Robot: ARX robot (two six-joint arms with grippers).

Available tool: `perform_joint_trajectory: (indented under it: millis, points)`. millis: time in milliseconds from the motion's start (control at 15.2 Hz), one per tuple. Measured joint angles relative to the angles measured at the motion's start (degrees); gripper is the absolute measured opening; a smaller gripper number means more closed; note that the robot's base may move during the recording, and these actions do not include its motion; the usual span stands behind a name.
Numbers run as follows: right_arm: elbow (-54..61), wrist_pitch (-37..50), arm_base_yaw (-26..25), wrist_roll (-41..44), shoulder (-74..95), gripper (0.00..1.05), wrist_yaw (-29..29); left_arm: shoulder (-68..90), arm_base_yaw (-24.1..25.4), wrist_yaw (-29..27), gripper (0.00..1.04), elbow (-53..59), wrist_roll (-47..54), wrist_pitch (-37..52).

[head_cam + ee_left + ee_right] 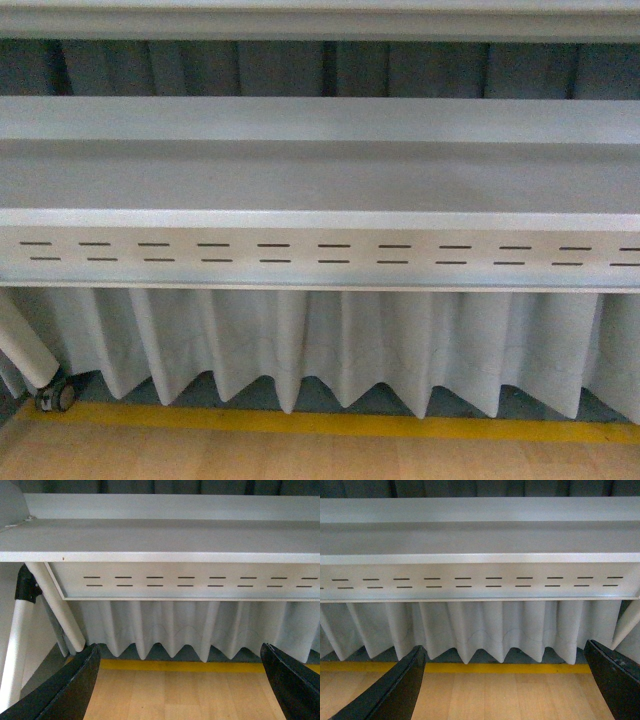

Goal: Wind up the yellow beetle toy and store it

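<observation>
Yellow beetle toy appeared in no view. Left gripper (180, 649) hung empty, its fingers spread wide at the frame's lower corners; right gripper (505, 647) likewise. Both faced a grey shelf (320, 180) above a pleated curtain (330, 340). Finding the toy probably had to come before any grasp.

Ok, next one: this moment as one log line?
yellow beetle toy: not in view | left gripper: open, empty | right gripper: open, empty | facing: grey table, slotted panel, pleated curtain below

looks like a lab test bay: grey slotted metal bench (320, 180), pleated curtain (330, 340), yellow floor line (330, 423).
</observation>
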State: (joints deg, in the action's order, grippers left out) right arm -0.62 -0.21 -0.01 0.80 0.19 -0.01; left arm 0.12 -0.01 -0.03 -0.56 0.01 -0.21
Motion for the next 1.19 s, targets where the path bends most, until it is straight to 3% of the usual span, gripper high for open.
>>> perform_joint_trajectory:
  millis: [1187]
  points:
    - [0.0,-0.04,0.0,0.02,0.0,0.98,0.02,0.02,0.0,0.04,0.98,0.0,-0.02,0.02]
